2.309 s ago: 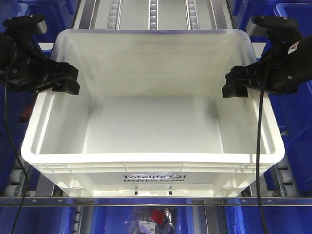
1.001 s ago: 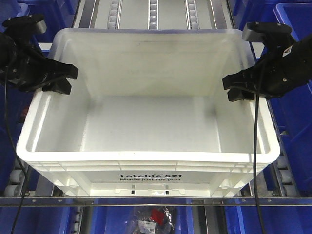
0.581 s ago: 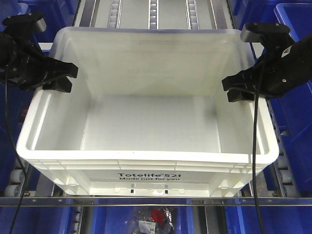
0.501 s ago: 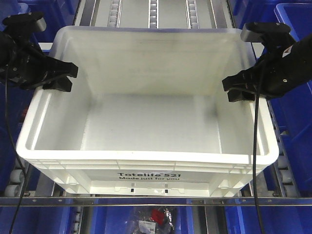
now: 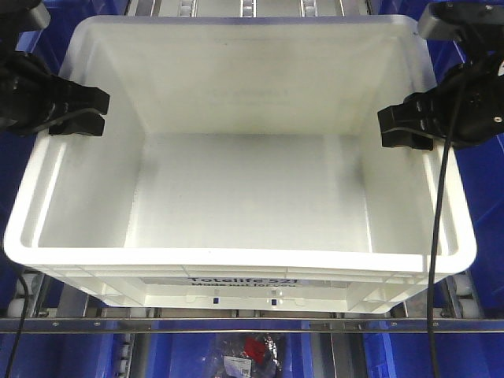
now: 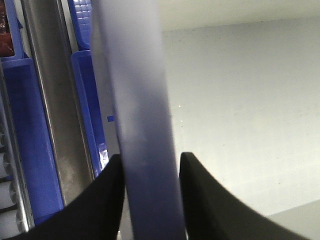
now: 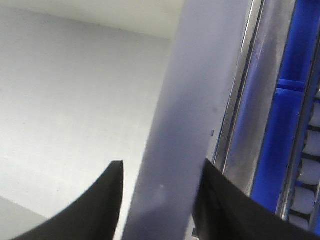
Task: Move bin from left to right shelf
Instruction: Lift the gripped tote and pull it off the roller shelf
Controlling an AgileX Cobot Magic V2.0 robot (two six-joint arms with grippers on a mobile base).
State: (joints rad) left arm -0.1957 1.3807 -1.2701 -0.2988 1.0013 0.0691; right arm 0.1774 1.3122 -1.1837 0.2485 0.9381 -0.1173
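- Since the frame half a second earlier, the bin [image 5: 236, 258] came toward the front camera. It filled more of the view, its far rim reached the top edge, and both arms sat wider apart.
- The left gripper [image 5: 77, 113] was clamped over the bin's left wall. In the left wrist view its two black fingers [image 6: 102, 205] stood one on each side of the rim, pressed against it.
- The right gripper [image 5: 405, 127] did the same on the right wall. Its fingers [image 7: 102, 200] straddled the rim, the outer one tight against it and the inner one close in, so we judged it a pinch.
- The bin stood upright and empty in the shelf lane between the blue bins [image 5: 482, 181]. Its near wall was above the front rail [image 5: 252, 324], and the black print there was half hidden under the rim.
- We could not tell whether its base had left the rollers.
- We judged the bin light because it was empty, but bulky. It looked like stiff moulded plastic with smooth, slippery walls that might flex a little.
- The ribbed rim looked the best hold, taken midway along both side walls as it was here. Matched height on the two arms should keep it level.
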